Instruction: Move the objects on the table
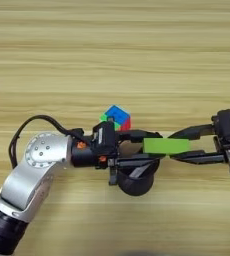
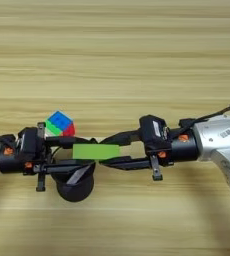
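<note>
Meeting Over the Green Bar

Reaching in from opposite sides, both arms meet above the light wood worktop (image 1: 112, 60), and the flat green bar (image 1: 166, 146) sits between their fingertips.

Left eye view: the left gripper (image 1: 144, 147) shows whole, its silver forearm rising from the bottom left corner. Its two black fingers (image 1: 137, 135) are closed, one above and one below the near end of the bar; they most likely grip it. Just behind the upper finger lies the puzzle cube (image 1: 116, 117), blue face up, with green and red sides. Just below the lower finger stands the black mesh cup (image 1: 136, 181), a pale object leaning inside it that is too unclear to name. The right gripper (image 1: 179, 146) shows only as its body at the right edge, its fingers reaching to the far end of the bar.

Right eye view: here the right arm shows in full, silver forearm at the right edge, and the right gripper's black fingers (image 2: 121, 137) pass above and below the bar's (image 2: 96, 151) right end, closed; they most likely grip it. The left arm is cut off at the left edge, leaving only its gripper (image 2: 72, 152) at the bar's left end. The cube (image 2: 60, 124) lies just above those fingers, and the cup (image 2: 76, 186) just below them.
</note>
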You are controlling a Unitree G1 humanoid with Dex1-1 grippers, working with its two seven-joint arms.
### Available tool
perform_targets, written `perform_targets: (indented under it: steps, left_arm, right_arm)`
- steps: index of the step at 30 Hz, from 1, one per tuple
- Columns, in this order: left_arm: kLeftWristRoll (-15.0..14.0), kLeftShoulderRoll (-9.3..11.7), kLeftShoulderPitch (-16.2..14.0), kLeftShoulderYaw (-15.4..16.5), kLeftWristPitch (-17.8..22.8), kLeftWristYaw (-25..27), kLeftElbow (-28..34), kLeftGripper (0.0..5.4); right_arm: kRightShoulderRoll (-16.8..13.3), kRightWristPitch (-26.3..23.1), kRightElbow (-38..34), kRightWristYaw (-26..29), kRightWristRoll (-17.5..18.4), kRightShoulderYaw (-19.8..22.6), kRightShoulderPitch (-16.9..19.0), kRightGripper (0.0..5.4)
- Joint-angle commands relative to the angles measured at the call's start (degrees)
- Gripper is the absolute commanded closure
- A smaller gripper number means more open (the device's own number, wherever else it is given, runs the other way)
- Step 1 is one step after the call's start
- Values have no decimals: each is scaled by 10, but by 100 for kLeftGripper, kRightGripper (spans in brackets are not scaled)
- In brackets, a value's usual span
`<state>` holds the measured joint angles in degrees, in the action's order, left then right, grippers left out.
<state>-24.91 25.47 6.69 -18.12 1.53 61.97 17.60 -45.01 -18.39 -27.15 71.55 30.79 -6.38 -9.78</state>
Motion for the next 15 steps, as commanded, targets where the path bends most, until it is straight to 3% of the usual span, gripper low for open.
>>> perform_targets:
  steps: [1, 6, 15]
  left_arm:
    - [13, 1, 6, 3, -4, -7, 6, 405]
    - [12, 0, 6, 4, -5, -7, 4, 405]
    - [12, -1, 8, 5, -7, -10, 2, 408]
  right_arm:
    - [-1, -2, -4, -3, 3, 2, -5, 400]
    - [1, -1, -6, -3, 6, 2, -2, 400]
    - [4, -2, -11, -6, 22, 7, 1, 293]
